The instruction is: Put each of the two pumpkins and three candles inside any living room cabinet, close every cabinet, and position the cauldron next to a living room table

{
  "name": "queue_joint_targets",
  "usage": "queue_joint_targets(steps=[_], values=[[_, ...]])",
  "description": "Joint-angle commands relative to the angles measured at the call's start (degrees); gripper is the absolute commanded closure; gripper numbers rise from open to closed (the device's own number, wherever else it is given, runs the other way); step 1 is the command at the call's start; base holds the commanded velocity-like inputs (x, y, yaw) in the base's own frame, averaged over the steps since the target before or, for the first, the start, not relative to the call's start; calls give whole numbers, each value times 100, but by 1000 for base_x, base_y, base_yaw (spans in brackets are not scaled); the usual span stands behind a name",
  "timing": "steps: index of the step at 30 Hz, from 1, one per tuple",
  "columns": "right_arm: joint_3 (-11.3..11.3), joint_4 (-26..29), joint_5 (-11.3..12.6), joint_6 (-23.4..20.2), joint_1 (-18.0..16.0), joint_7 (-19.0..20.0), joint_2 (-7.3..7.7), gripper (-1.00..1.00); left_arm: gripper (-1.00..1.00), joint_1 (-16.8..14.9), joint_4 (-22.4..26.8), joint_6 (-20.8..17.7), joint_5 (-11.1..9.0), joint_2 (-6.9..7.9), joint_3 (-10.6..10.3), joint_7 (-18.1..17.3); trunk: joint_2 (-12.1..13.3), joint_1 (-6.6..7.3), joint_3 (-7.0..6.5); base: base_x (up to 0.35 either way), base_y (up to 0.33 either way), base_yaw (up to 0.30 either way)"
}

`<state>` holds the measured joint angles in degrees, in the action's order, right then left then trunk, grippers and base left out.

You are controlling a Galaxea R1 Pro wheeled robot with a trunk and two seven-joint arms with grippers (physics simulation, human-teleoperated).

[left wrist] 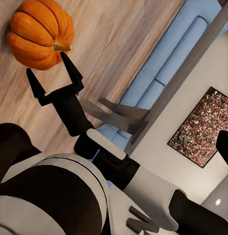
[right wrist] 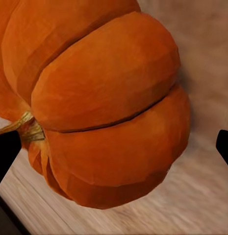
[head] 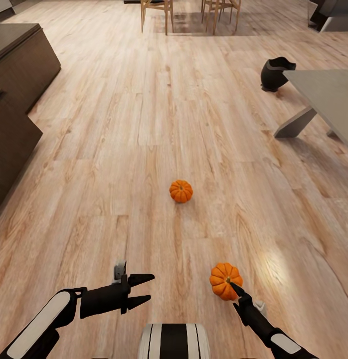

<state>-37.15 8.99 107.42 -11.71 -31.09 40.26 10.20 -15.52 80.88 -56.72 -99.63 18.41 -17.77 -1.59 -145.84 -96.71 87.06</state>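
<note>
While the robot's white-and-black trunk (head: 174, 341) fills the near edge of the head view, the left gripper (head: 144, 288) hangs over bare wood-plank floor (head: 144, 124) with its two fingers spread apart and nothing between them. The right gripper (head: 237, 289) reaches the nearer pumpkin (head: 225, 280); its dark fingertips (right wrist: 6, 152) stand wide on either side of the fruit, and in the right wrist view the pumpkin (right wrist: 104, 107) sits between them, though contact cannot be confirmed. Farther on, a second pumpkin (head: 181, 191) rests alone on the floor. Beyond, at right, the black cauldron (head: 274, 74) stands just beside the corner of the grey coffee table (head: 323, 94). The dark-brown cabinet (head: 17, 65) lines the left side.
</note>
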Motion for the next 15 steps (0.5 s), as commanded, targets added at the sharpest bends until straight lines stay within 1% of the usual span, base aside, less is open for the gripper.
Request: queue_joint_targets(steps=[1,7,15], values=[[-27,-2,60,-42,-3,16,3,-100,-100,-3,-1,-5,5,4,-7,-17,-1,1,3,38,18,0],[-29,-2,61,-42,-3,16,1,-100,-100,-2,2,-5,5,3,-7,-17,-1,1,3,101,91,0],[-29,-2,59,-42,-3,12,1,-100,-100,-1,-2,-5,5,4,-7,-17,-1,1,3,10,8,0]])
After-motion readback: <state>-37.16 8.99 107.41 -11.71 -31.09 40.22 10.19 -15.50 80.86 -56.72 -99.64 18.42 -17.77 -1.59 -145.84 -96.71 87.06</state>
